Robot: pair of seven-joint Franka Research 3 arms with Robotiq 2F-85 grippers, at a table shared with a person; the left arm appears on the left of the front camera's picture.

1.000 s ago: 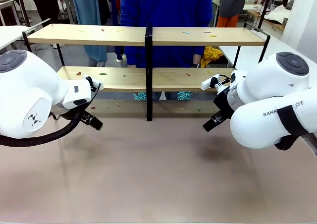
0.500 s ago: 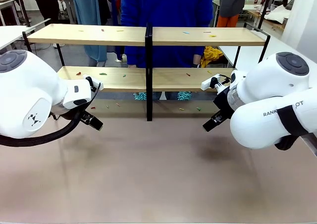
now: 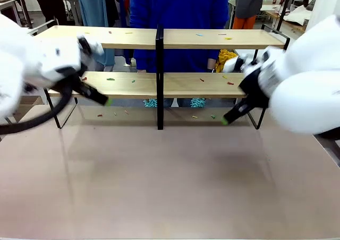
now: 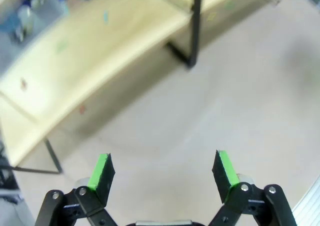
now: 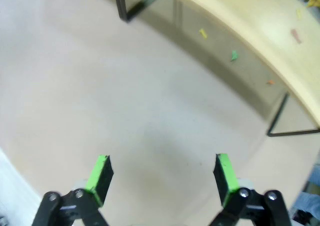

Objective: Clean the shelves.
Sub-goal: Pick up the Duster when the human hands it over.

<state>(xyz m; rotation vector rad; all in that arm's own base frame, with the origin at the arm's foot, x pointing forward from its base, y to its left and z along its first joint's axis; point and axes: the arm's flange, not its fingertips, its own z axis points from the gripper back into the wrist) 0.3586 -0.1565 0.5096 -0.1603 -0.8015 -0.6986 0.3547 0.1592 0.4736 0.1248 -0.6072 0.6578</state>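
Observation:
The shelves (image 3: 212,39) stand across the far half of the table: two light wooden boards in a black frame with a black centre post (image 3: 159,75). Small coloured scraps (image 3: 110,79) lie on both boards and on the table under them. My left gripper (image 3: 103,99), blurred, hangs in front of the lower board's left part. In the left wrist view it (image 4: 164,171) is open and empty above the table, with the lower board (image 4: 100,46) ahead. My right gripper (image 3: 227,119) is low by the rack's right end. It (image 5: 162,175) is open and empty, with the board (image 5: 250,31) ahead.
A person in a blue top (image 3: 178,6) stands behind the shelves. Scraps (image 5: 233,55) lie on the beige table (image 3: 170,187) under the lower board. White tables stand at the far left (image 3: 10,35) and the far right (image 3: 297,51).
Both arms have swung upward and toward the shelves and are blurred by motion. The left gripper has risen to the lower board's height; the right gripper has moved closer to the rack.

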